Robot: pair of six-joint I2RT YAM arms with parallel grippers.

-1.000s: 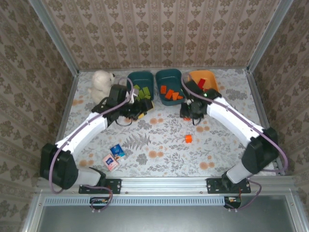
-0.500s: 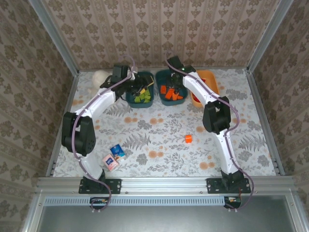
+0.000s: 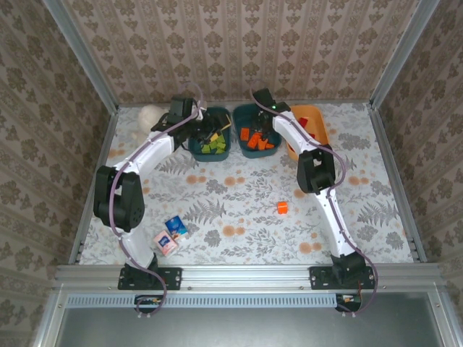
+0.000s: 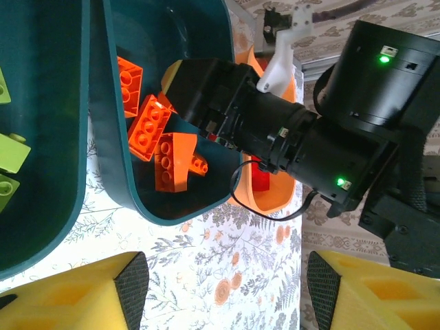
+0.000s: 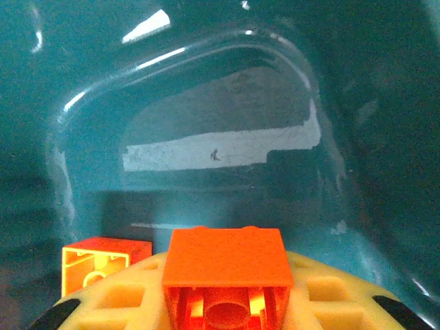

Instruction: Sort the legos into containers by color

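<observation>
Since half a second ago the right arm's elbow has swung slightly left, while the left arm has barely shifted. The right gripper (image 5: 223,297) has its jaws clamped on the held orange brick (image 5: 225,256) inside the middle teal tub (image 5: 206,82), with a second orange brick (image 5: 103,260) just beside it. From above, the wrist hides its fingertips. The left gripper (image 4: 220,295) hangs with jaws wide apart and nothing between them, over the near rims of the left teal tub (image 4: 41,227) and the middle one. The green bricks (image 4: 10,148) are cut off at the frame edge. The right arm hides much of the orange tub (image 3: 307,116). A stray orange brick (image 3: 281,207) lies alone on the table (image 3: 239,188)
</observation>
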